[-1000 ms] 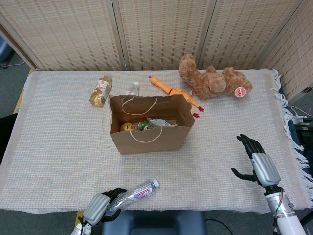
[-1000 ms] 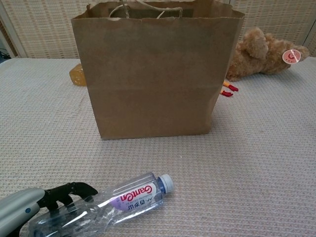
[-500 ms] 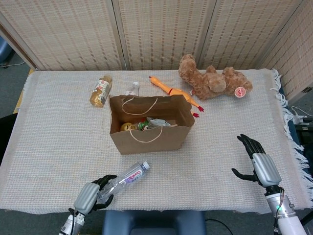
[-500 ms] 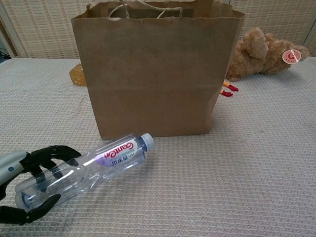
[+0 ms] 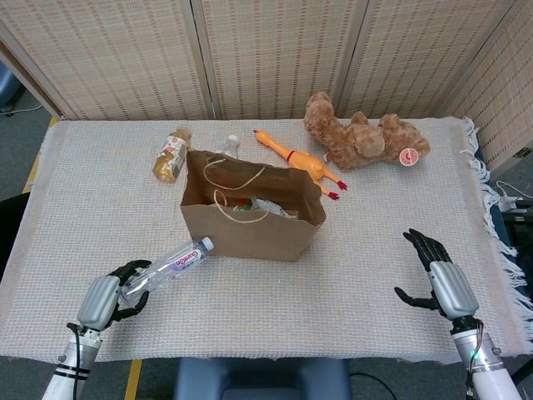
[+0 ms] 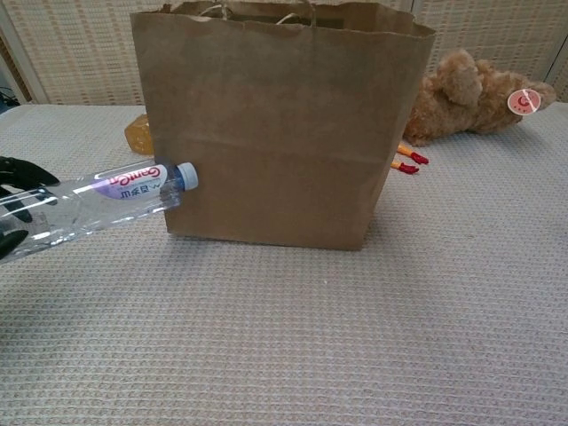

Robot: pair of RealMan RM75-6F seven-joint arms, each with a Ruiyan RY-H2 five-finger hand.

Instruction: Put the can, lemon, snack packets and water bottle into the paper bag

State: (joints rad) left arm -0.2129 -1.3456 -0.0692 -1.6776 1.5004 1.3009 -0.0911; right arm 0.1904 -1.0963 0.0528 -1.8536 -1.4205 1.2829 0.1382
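The left hand (image 5: 107,297) has lifted the water bottle (image 5: 166,268) off the worktop (image 5: 358,275) and swung it leftward and up; its fingers (image 5: 132,268) wrap the bottle's base, and the blue cap now meets the lower left corner of the paper bag (image 5: 250,229). The bag looks nudged: it sits skewed and its rim has folded inward compared with a moment ago. The bottle is therefore at the bag's side wall, not over the opening, so by the look of it the hand must rise higher before dropping it in. The right hand (image 5: 437,279) stays idle, fingers spread wide, holding nothing. Behind the bag lie a teddy bear (image 5: 362,137), a rubber chicken (image 5: 296,157) and an amber bottle (image 5: 171,154), all clear of the route; the bag's sagging rim and handles are the likelier hindrance.
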